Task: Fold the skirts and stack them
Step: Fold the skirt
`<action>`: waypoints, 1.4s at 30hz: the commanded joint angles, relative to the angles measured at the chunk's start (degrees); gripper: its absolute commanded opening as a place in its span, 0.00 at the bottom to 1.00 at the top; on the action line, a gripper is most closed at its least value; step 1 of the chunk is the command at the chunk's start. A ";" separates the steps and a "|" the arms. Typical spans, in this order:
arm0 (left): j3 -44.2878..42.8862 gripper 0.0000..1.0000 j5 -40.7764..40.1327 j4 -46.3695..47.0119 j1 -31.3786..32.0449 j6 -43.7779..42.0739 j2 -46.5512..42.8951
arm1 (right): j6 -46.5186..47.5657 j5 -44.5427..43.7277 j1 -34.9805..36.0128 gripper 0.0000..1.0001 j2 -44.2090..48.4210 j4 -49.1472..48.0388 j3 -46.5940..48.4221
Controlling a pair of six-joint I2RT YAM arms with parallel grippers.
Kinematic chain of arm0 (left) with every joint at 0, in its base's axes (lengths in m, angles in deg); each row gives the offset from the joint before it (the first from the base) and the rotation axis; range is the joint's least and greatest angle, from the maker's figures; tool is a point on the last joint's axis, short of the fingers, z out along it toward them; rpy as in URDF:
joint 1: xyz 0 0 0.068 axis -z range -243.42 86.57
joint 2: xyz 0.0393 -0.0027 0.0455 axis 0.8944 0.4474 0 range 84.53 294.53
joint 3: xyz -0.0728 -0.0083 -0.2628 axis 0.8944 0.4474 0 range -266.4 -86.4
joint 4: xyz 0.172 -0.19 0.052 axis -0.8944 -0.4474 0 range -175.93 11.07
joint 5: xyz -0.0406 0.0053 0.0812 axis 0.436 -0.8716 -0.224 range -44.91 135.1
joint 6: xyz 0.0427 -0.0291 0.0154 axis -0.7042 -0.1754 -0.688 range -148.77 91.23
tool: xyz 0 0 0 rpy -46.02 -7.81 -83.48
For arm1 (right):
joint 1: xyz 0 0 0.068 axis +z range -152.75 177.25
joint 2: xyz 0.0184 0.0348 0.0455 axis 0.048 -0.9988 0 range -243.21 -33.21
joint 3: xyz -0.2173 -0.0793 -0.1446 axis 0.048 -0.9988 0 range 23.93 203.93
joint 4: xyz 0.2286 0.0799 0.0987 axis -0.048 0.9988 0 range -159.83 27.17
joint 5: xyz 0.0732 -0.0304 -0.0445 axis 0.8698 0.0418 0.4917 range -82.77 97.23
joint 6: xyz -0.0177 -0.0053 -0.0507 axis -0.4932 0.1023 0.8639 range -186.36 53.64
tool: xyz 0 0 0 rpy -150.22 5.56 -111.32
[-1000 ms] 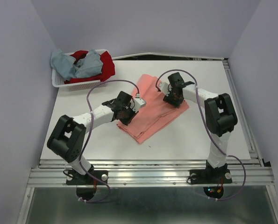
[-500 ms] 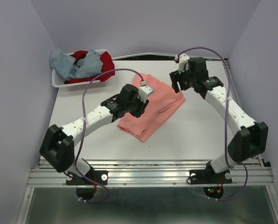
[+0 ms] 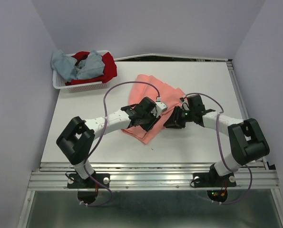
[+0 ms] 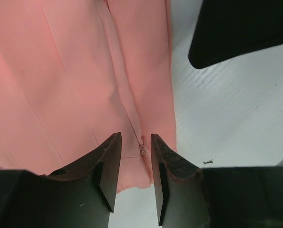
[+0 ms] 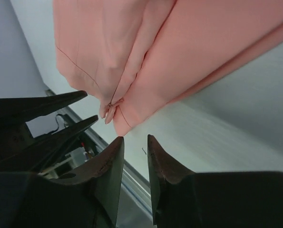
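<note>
Limp and light by the look of it, the folded salmon-pink skirt (image 3: 153,95) lies on the table (image 3: 203,137) right of the basket (image 3: 60,84) and probably wants pinching through its layered corner, where the left tool (image 4: 135,142) and right tool (image 5: 135,142) hover narrowly parted, empty.

Bright even diffuse light, soft shadows on table (image 3: 189,147). Top view sharp; wrist fingers (image 4: 108,166) dark, blurry up close.

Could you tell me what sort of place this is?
Probably a lab test cell, not a home: plain walls box in a white table, and two robot arms are bolted to an aluminium rail.
</note>
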 commanded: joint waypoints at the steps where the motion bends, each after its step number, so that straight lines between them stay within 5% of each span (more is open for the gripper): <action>1: -2.50 0.42 -1.06 -3.18 0.05 -0.56 2.04 | -17.38 5.22 -0.13 0.31 2.81 -20.25 -6.43; 14: -3.91 0.47 -0.89 -3.97 0.05 -0.56 5.38 | -26.26 6.27 3.55 0.18 -5.35 -33.78 -10.21; 22: -4.17 0.44 0.00 -3.62 0.05 -0.30 6.97 | -25.39 6.19 5.05 0.08 -13.78 -32.83 -8.02; 25: -4.00 0.37 -0.53 -3.62 0.05 -0.56 7.67 | -24.16 6.01 5.05 0.06 -15.72 -30.55 -6.70; 31: -5.14 0.00 -0.88 -4.85 0.31 -2.14 8.82 | -23.45 4.96 5.05 0.04 -17.58 -28.26 -6.17; 42: -7.86 0.00 4.47 -7.49 0.75 -3.28 1.09 | -22.04 3.64 5.05 0.01 -17.49 -25.97 -6.08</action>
